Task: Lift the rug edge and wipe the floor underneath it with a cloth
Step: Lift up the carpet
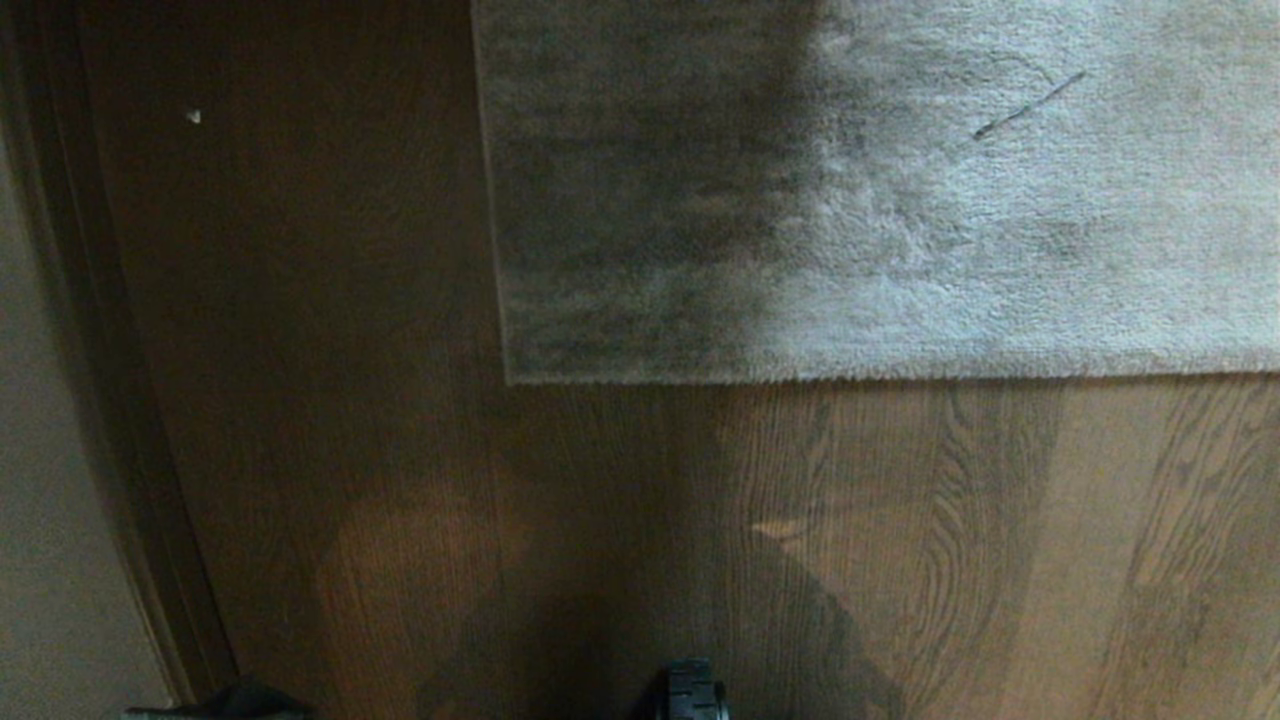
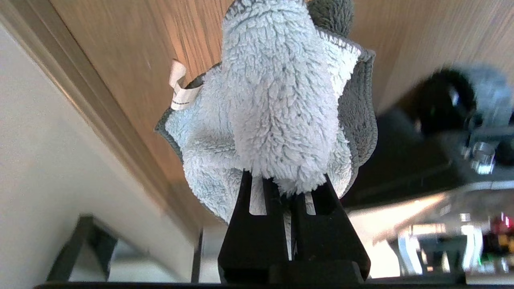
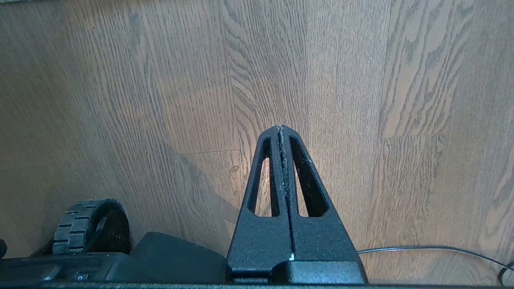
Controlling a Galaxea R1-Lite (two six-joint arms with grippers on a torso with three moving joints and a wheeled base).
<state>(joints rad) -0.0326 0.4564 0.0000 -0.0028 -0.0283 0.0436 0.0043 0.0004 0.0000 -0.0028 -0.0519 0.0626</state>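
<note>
Wood-grain plank floor (image 1: 900, 550) with the grey plush rug (image 1: 900, 200) lying flat on it, beside a wall with a dark baseboard (image 1: 110, 400).

The cloth (image 2: 277, 100), a fluffy pale grey-blue rag, is clamped between the fingers of the left gripper (image 2: 281, 180) and bunches out just beyond the fingertips, with the floor behind it. The rug lies with its corner and near edge flat on the planks, no part raised, and neither gripper is near it. I judge that only the taking of the cloth is done; lifting the rug edge and wiping under it are both left. The right gripper (image 3: 282, 128) hangs over bare floor, fingers pressed together and empty. A small white tag (image 2: 180, 88) is sewn to the cloth's hem; its print is too small to read.
</note>
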